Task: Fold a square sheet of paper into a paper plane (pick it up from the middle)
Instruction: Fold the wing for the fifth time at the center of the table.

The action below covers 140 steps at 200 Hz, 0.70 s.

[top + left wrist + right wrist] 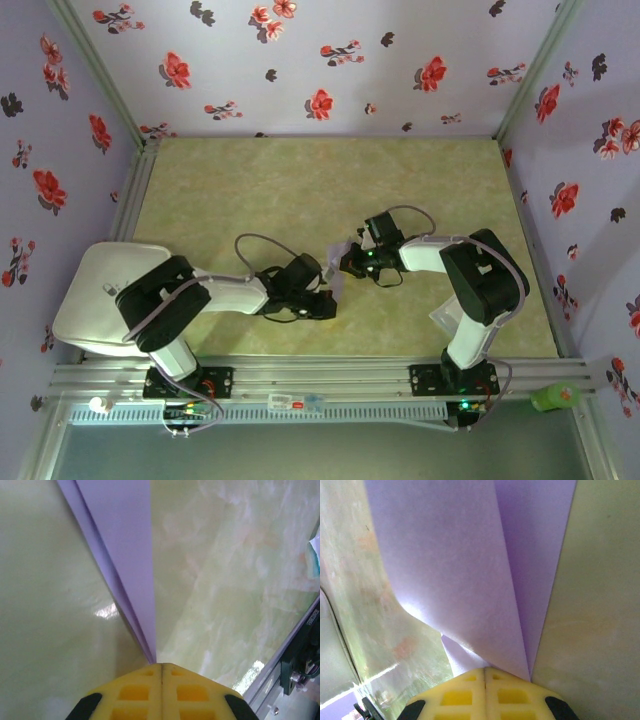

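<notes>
Left gripper [322,302] was closed on the near end of the paper [337,281]. In the left wrist view its yellow fingers [135,692] met with no gap, and the folded lavender paper left their tips as a narrow wedge, widening away from the camera.

Right gripper [352,262] was closed on the far end of the paper. In the right wrist view its fingers [452,697] were pressed together, and two layers fanned out from the tips, the left one curling down toward the table [250,190].

The paper spanned the gap between both grippers, near the middle of the table. Whether it touched the surface could not be told from above. A pale card [314,555] lay near the front rail
</notes>
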{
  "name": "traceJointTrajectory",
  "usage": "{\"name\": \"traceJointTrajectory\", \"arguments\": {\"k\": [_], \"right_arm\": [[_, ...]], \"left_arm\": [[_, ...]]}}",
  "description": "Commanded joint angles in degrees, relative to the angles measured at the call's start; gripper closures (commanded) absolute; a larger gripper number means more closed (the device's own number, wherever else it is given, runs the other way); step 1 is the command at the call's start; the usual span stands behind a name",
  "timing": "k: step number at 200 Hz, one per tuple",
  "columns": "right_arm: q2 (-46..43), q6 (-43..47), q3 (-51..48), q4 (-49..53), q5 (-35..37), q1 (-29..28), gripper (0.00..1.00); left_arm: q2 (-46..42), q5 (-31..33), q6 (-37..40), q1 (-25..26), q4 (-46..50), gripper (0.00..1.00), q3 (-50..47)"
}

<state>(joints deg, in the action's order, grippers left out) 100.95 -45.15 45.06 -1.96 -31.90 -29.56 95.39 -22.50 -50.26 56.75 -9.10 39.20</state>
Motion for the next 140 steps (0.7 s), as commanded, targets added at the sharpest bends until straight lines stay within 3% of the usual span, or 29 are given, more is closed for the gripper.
{"name": "traceJointTrajectory", "arguments": {"k": [1,38,65,140], "right_arm": [[3.08,0.32,-1.19,5.96,5.54,-0.66,0.99],[3.08,0.06,-1.16,5.81,5.44,-1.02,0.99],[3.13,-0.32,-0.98,5.58,5.45,-1.15,0.99],[2.78,-0.38,-0.9,5.69,5.36,-1.46,0.99]], "left_arm": [[-4.28,0.09,-0.16,0.29,-0.96,0.99,-1.58],[-8.5,1.67,-1.25,-2.21,-4.78,0.97,-1.57],[-5.74,0.91,-1.77,-4.92,-6.9,0.96,0.82],[4.85,-0.39,-0.76,-6.56,-8.76,0.95,8.16]]}}
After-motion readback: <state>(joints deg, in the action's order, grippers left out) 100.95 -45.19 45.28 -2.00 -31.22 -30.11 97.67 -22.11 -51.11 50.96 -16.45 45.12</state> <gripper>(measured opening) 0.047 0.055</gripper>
